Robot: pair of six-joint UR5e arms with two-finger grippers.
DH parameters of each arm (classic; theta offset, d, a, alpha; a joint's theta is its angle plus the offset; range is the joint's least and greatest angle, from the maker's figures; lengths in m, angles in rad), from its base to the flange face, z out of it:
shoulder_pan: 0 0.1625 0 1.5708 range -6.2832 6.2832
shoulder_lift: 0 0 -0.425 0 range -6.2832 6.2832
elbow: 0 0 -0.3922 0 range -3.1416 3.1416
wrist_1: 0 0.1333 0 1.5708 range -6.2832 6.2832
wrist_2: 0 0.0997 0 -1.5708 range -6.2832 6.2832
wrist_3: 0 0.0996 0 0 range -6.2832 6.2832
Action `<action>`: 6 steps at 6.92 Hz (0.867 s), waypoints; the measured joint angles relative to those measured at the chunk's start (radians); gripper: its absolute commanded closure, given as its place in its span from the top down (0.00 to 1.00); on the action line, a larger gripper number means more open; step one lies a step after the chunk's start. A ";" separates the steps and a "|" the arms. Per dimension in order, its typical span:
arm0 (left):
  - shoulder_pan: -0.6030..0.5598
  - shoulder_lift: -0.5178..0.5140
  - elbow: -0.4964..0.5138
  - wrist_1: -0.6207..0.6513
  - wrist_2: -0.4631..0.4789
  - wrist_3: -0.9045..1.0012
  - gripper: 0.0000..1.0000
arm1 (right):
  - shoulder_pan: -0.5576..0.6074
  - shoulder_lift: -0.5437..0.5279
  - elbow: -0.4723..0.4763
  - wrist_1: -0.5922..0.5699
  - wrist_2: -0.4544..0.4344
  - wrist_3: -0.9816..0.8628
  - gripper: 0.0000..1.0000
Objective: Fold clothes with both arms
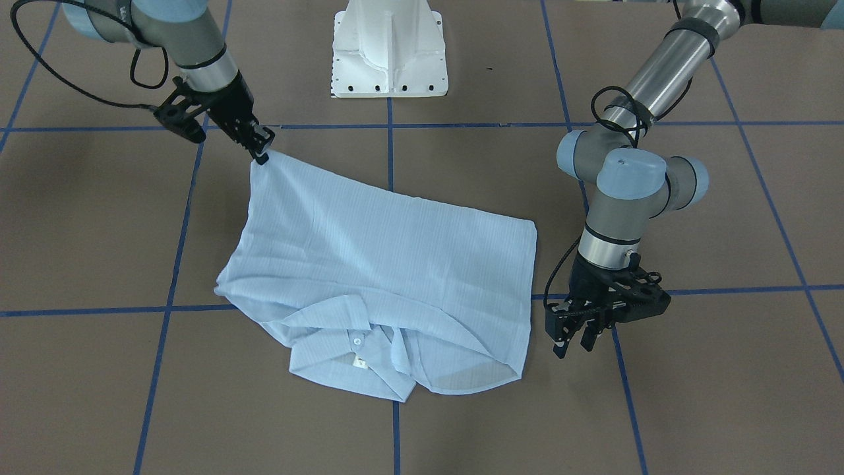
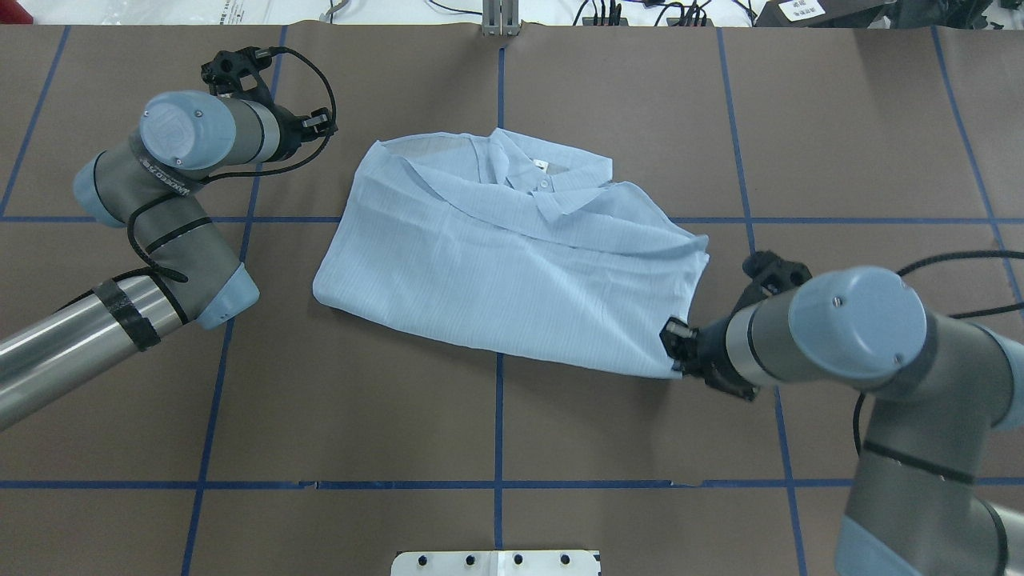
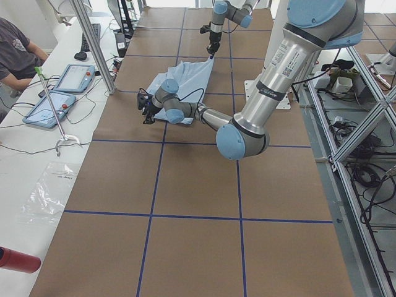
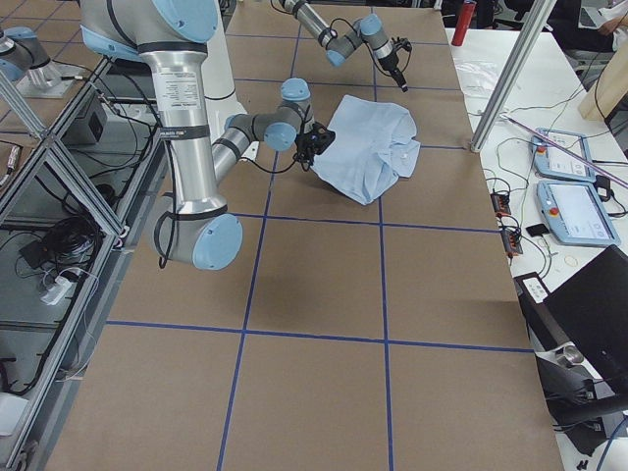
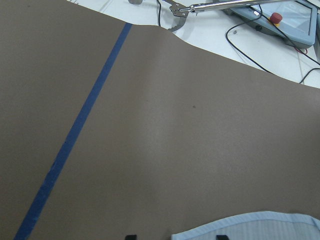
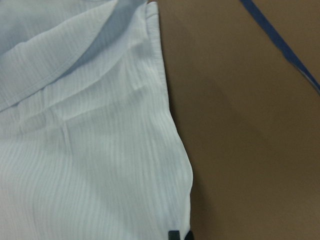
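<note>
You're handling a thin, limp shirt (image 2: pixel 512 272) lying centrally on the table (image 2: pixel 512 416) — likely sagging and slipping, so be pinching corners. Seen from overhead, your right gripper (image 2: pixel 676 340) is clamping its 4 o'clock corner; your left gripper (image 1: pixel 577 336) is hanging open near 10 o'clock

Left hand (image 1: pixel 573 344) open, low; right hand (image 1: pixel 262 155) tight on shirt (image 1: pixel 395 251) corner.

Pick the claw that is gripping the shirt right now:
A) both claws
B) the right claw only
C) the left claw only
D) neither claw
B: the right claw is pinched shut on a corner of the shirt, lifting it, while the left claw hangs open beside the shirt's edge and holds nothing.
</note>
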 measured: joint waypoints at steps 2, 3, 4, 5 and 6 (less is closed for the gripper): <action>0.001 0.000 -0.017 0.001 -0.002 -0.002 0.61 | -0.226 -0.074 0.138 -0.104 0.019 0.004 0.99; 0.003 0.015 -0.057 0.002 -0.008 -0.006 0.62 | -0.323 -0.087 0.162 -0.124 0.023 0.014 1.00; 0.008 0.054 -0.123 0.003 -0.027 -0.017 0.62 | -0.394 -0.090 0.172 -0.131 0.022 0.043 1.00; 0.025 0.107 -0.216 0.005 -0.062 -0.055 0.66 | -0.434 -0.090 0.176 -0.133 0.015 0.082 1.00; 0.062 0.167 -0.319 0.010 -0.091 -0.115 0.77 | -0.414 -0.088 0.179 -0.133 0.010 0.109 1.00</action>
